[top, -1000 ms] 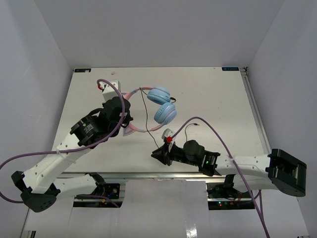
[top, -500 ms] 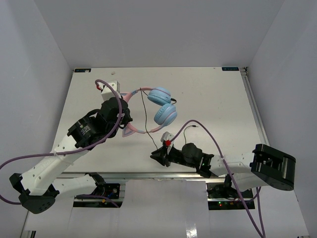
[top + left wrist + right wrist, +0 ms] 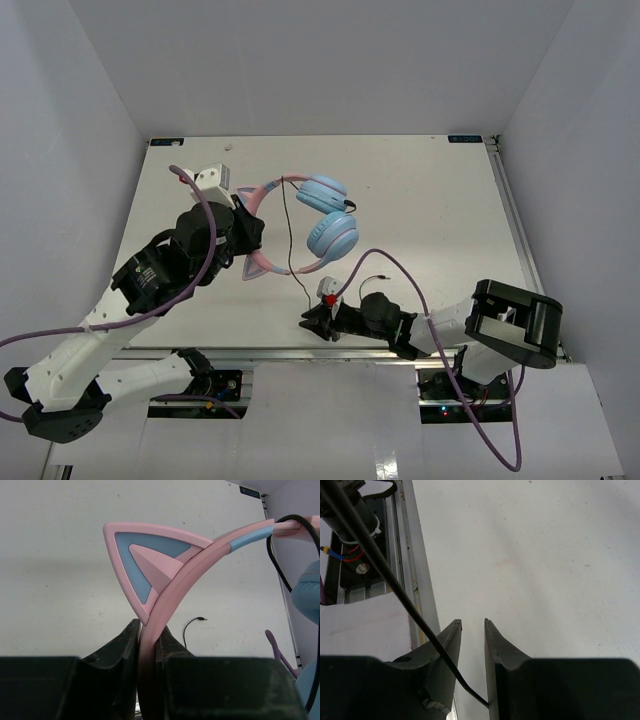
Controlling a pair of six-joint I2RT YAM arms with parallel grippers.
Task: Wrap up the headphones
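Where the left tool (image 3: 248,232) meets the headphones (image 3: 322,215), its jaws are clamped tight on the pink headband (image 3: 200,555), just below one cat ear (image 3: 142,562). The gripped stretch of band sinks between the dark fingers and runs off the bottom of the left wrist view, so the contact itself is hidden. From above, the arm's bulk covers that side of the band, and only the second cat ear (image 3: 253,268) pokes out fully on the near side.

The two light-blue ear cups (image 3: 330,235) sit at the right end of the headphones. In the left wrist view they are only slivers at the frame's edge. They hang well above the white counter (image 3: 430,190).

A thin black cable (image 3: 287,235) drops from the far side of the headphones across the open arch of the band towards the near edge. Its plug (image 3: 386,281) lies on the counter, near side of the cups.

On the near side of the headphones, the right tool (image 3: 311,318) has its jaws narrowly parted (image 3: 473,625), with bare counter showing between them. The cable crosses one finger (image 3: 442,650) and slips into the gap low down. Whether the pads touch it is hard to make out.
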